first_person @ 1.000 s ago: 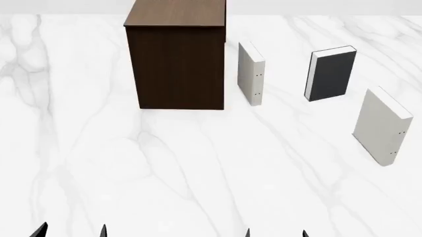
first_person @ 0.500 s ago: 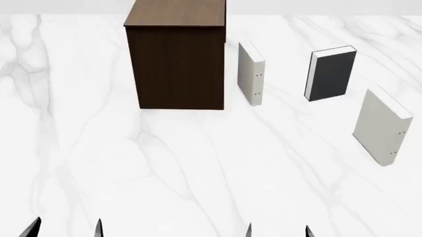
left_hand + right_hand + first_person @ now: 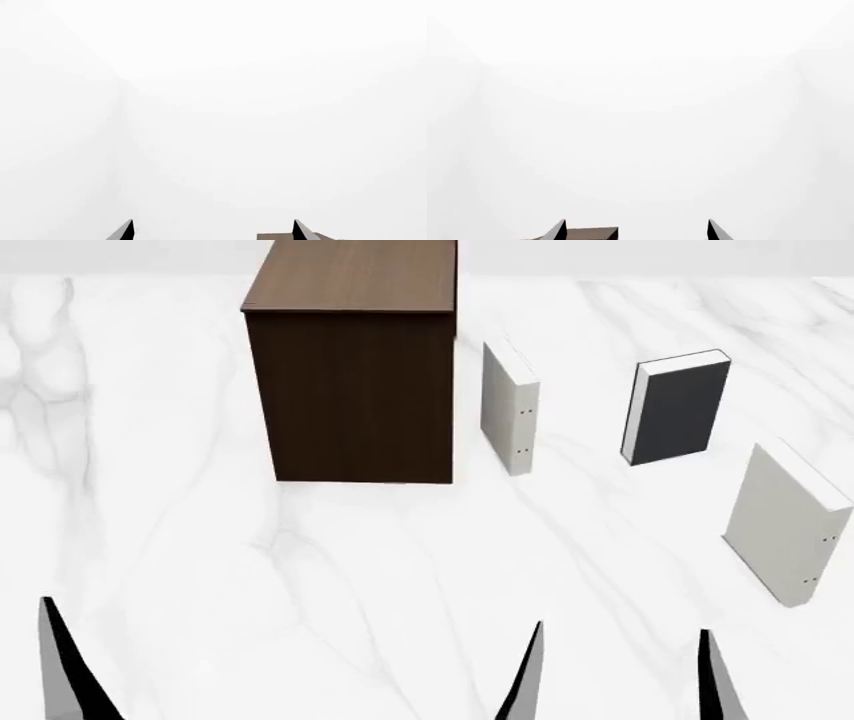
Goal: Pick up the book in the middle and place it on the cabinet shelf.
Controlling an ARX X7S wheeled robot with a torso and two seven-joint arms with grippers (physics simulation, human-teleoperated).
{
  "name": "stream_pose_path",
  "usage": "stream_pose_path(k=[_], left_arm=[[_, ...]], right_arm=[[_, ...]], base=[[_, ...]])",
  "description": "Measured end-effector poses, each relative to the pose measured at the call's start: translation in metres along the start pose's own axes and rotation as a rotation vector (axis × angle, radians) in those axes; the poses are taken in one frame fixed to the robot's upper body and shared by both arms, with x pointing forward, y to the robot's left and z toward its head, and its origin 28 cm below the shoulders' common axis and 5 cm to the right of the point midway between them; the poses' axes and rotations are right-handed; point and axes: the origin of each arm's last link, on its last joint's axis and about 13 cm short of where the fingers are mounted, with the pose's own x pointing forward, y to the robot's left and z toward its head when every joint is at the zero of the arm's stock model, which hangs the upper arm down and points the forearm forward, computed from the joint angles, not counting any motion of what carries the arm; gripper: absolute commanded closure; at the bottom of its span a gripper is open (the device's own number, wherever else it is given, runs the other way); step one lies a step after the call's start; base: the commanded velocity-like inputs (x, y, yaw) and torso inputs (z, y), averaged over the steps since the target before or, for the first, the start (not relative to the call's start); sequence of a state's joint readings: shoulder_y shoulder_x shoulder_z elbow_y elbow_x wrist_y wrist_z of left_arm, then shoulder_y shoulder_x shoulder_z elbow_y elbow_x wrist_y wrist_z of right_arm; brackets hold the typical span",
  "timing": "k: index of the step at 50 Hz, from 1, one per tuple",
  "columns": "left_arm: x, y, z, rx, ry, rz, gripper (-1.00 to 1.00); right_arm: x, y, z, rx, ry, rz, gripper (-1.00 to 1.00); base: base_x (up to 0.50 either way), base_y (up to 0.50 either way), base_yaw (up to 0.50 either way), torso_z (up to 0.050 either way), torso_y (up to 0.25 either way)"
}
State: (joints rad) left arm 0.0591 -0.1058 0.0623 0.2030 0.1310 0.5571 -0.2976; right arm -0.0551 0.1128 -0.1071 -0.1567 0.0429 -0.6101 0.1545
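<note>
The book (image 3: 678, 408), charcoal with white page edges, stands upright on the marble floor at the right, between two pale books. The dark brown cabinet shelf (image 3: 350, 360) stands at the back, left of all three; a sliver of its top (image 3: 273, 236) shows in the left wrist view, and its top (image 3: 590, 233) shows again in the right wrist view. My right gripper (image 3: 621, 640) is open and empty at the bottom edge, well short of the book. My left gripper (image 3: 213, 225) is open and empty too; in the head view only one finger (image 3: 60, 670) shows, at the bottom left.
A pale book (image 3: 509, 408) stands just right of the cabinet. Another pale book (image 3: 790, 525) stands nearer, at the far right. White marble floor (image 3: 267, 570) spreads between the grippers and the books.
Both grippers have risen further into the head view, the left one shifting left so only one finger shows. The cabinet and books sit slightly lower in the view.
</note>
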Motion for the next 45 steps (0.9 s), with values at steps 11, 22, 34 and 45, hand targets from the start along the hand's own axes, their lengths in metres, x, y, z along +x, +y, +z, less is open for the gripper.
stream_pose_path(k=[11, 22, 34, 45], left_arm=[[0.0007, -0.0005, 0.0041, -0.002, -0.038, -0.005, -1.00], [0.0005, -0.0013, 0.0054, -0.005, -0.044, -0.014, -1.00], [-0.0001, -0.0020, 0.0055, -0.008, -0.041, -0.022, -1.00], [-0.0010, -0.0022, 0.0055, -0.010, -0.038, -0.027, -1.00]], right_arm=[[0.0014, 0.0011, 0.0038, 0.007, -0.032, 0.016, -1.00], [0.0023, 0.0019, 0.0054, 0.011, -0.044, 0.028, -1.00], [0.0027, 0.0023, 0.0051, 0.012, -0.042, 0.032, -1.00], [0.0024, 0.0030, 0.0051, 0.013, -0.038, 0.038, -1.00]], base=[[0.50, 0.00, 0.00, 0.000, 0.000], [0.50, 0.00, 0.00, 0.000, 0.000], [0.50, 0.00, 0.00, 0.000, 0.000], [0.50, 0.00, 0.00, 0.000, 0.001]])
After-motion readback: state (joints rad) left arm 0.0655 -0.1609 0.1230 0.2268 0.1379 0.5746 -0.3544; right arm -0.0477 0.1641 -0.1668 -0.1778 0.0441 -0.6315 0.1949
